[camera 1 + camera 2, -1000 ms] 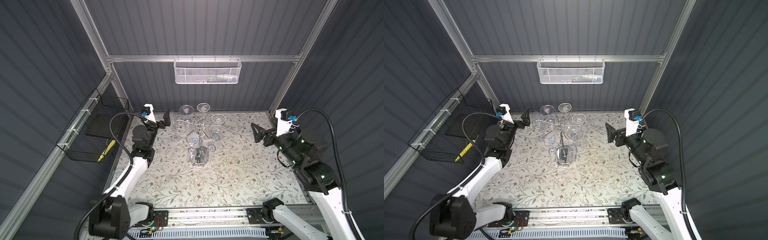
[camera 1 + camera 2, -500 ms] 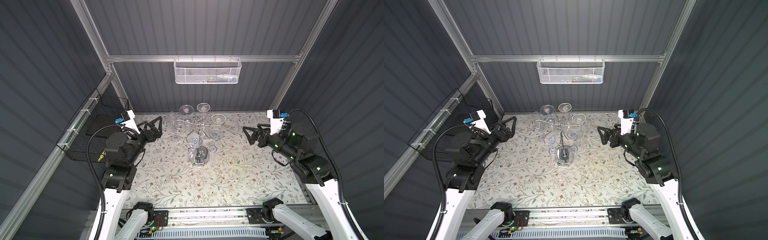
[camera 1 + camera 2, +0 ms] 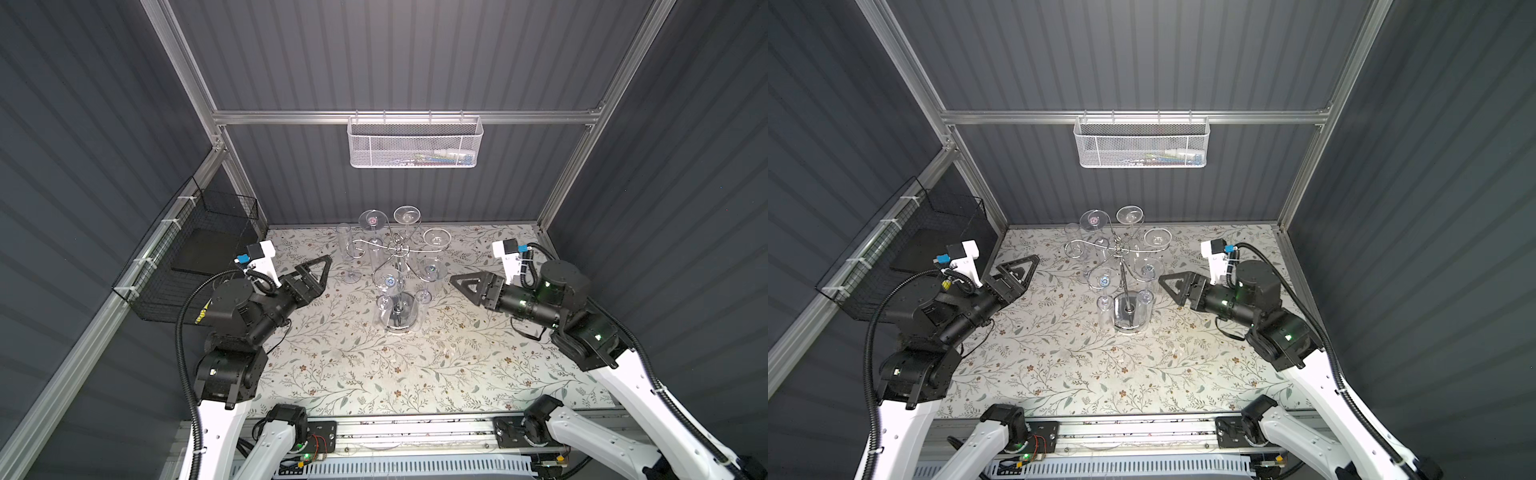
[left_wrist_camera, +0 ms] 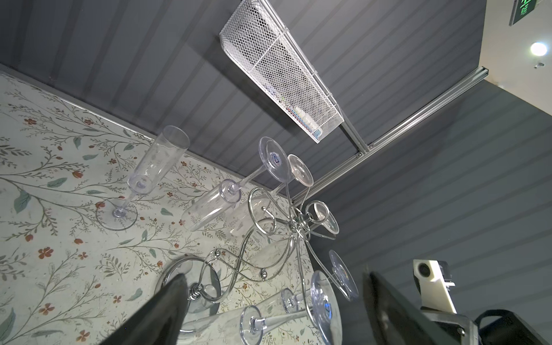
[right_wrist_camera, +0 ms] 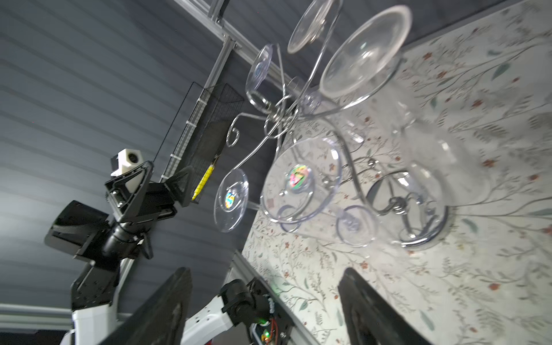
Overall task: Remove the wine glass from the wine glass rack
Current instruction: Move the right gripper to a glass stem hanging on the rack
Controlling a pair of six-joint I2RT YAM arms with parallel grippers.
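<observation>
The chrome wine glass rack point(image 3: 402, 313) point(image 3: 1131, 316) stands mid-table, with several clear wine glasses hanging foot-up from its scroll arms. One wine glass point(image 3: 432, 269) point(image 5: 301, 176) hangs on the side facing my right gripper point(image 3: 459, 283) point(image 5: 265, 301), which is open, empty and a short way off. Another wine glass point(image 3: 389, 281) point(image 4: 324, 304) hangs toward my left gripper point(image 3: 320, 268) point(image 4: 274, 310), also open and empty, clear of the rack point(image 4: 297, 222). Both grippers are turned on their sides and point at the rack.
An upright flute point(image 3: 344, 239) point(image 4: 155, 162) stands on the floral table point(image 3: 353, 374) left of the rack. A white mesh basket point(image 3: 413, 145) hangs on the back wall. A black wire basket point(image 3: 195, 249) hangs on the left wall behind my left arm.
My right gripper has moved in toward the rack and its jaws have narrowed a little. My left arm has risen and drawn its gripper back from the rear of the table toward the front.
</observation>
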